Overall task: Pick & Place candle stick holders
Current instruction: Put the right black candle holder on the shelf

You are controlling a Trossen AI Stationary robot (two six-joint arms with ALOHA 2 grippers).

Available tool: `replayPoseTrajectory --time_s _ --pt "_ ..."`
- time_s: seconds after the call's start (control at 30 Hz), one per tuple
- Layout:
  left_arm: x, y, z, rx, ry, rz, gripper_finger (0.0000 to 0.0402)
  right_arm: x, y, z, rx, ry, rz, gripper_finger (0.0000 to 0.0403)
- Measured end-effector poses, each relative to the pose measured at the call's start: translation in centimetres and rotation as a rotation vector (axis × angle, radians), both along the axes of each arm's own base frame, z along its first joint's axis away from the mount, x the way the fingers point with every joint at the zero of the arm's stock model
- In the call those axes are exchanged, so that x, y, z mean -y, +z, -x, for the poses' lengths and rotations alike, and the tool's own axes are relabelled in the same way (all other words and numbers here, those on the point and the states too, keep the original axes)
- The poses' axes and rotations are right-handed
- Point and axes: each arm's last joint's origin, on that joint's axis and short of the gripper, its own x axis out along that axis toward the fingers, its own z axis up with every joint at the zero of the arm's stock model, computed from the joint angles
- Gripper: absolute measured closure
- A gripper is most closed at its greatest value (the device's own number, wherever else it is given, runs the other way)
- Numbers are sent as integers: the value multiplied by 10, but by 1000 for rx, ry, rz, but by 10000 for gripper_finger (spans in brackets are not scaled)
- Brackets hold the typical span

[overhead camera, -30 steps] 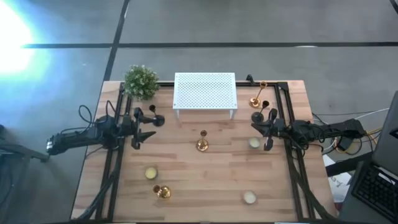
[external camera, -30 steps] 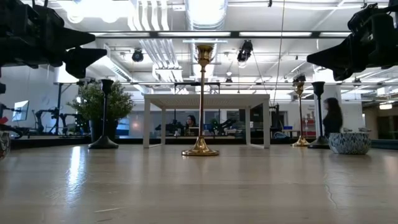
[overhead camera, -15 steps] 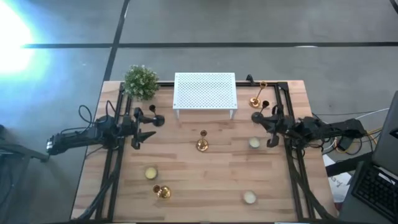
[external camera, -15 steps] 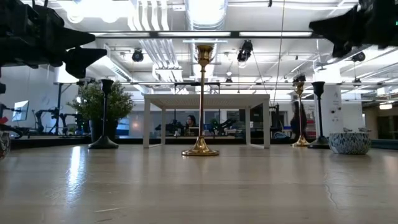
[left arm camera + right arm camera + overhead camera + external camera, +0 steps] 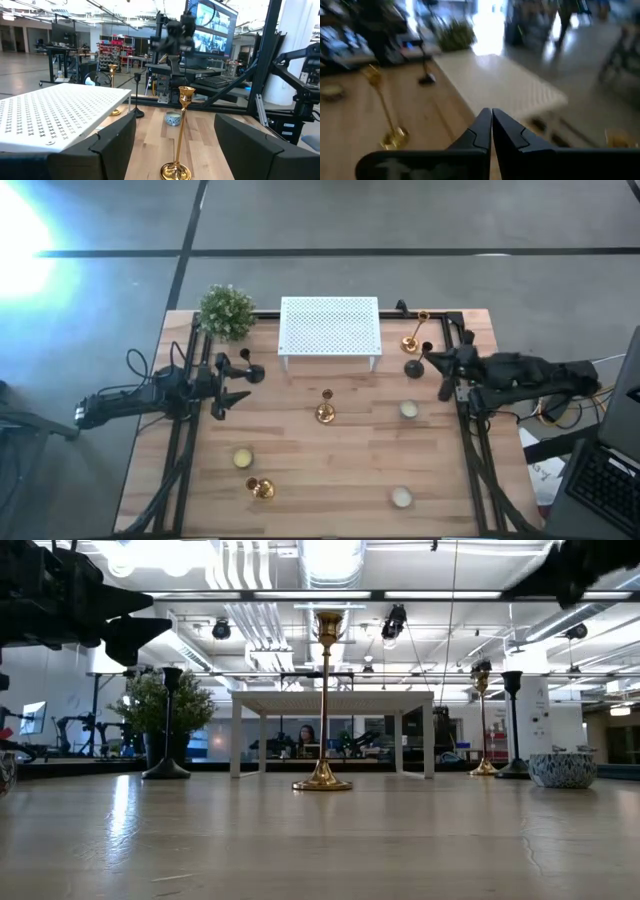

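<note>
Our right tool (image 5: pixel 447 370) hangs above the right edge of the surface (image 5: pixel 300 480) with its two fingers (image 5: pixel 480 131) pressed together and nothing between them, so it carries no holder; it sits near the black candle stick holder (image 5: pixel 412 367) and the gold candle stick holder (image 5: pixel 411 343) at the far right corner, which we judge are its likeliest targets, though it would have to open before it could take either stem. Our left tool (image 5: pixel 228 384) waits over the left side with its fingers (image 5: pixel 115 145) spread wide and empty, framing in its own wrist view the central gold candle stick holder (image 5: pixel 176 170), which stands upright in the middle of the surface, apart from both tools. Just beside the left tool stands another black holder (image 5: pixel 255 373), upright and free. A gold holder (image 5: pixel 260 488) appears to stand upright near the front left, with a small round dish (image 5: pixel 242 458) just behind it; two more dishes (image 5: pixel 408 409) (image 5: pixel 401 497) sit on the right half. The white perforated rack (image 5: pixel 330 325) stands at the back centre, a plausible place to set the holders, and the potted plant (image 5: pixel 226 311) stands at the back left, out of the way.
</note>
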Motion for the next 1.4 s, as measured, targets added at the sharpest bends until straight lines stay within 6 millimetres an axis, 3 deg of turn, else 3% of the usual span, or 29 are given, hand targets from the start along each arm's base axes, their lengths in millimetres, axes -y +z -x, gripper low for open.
replayPoseTrajectory --time_s 0.23,0.57,0.8,1.07,1.23,1.4 --pt "0 0 0 0 0 0 126 0 -60 -18 -45 -191 -174 394" --pt "0 0 0 0 0 0 126 3 -102 -13 25 -428 -248 394" --pt "0 0 0 0 0 0 126 4 -117 -10 11 -460 -266 394" --pt "0 0 0 0 0 0 126 3 -110 -9 -31 -429 -300 388" --pt "0 0 0 0 1 0 126 4 -107 -7 -50 -449 -274 352" --pt "0 0 0 0 0 0 126 5 -116 -4 -92 -466 -236 299"
